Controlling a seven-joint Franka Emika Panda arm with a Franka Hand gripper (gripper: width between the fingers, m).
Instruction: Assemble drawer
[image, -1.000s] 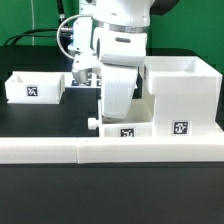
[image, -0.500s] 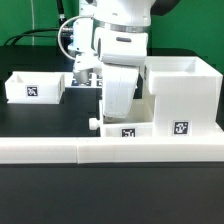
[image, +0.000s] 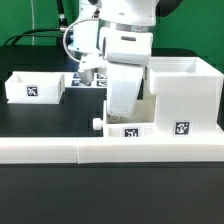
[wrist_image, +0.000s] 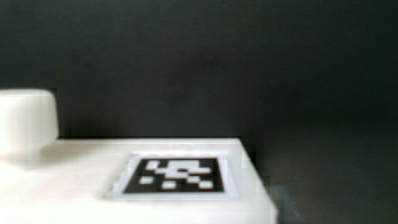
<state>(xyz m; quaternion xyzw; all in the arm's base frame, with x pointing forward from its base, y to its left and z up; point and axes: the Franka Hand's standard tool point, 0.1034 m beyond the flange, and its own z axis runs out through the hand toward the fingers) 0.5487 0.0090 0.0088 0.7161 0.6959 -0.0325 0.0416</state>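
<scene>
Two trays (image: 36, 90) (image: 140, 131), one tall case (image: 182, 92), one long rail (image: 110, 152), one arm (image: 125, 45).

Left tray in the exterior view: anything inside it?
Inside the tray only bare white inner walls show, nothing rising above the rim. Its front wall hides the floor, so low contents cannot be ruled out.

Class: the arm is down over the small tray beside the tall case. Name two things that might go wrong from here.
1. The grip is hidden behind the arm, so the small tray may slip or tilt.
2. The tray lies close to the tall case and the rail; a skewed push might jam it.
</scene>
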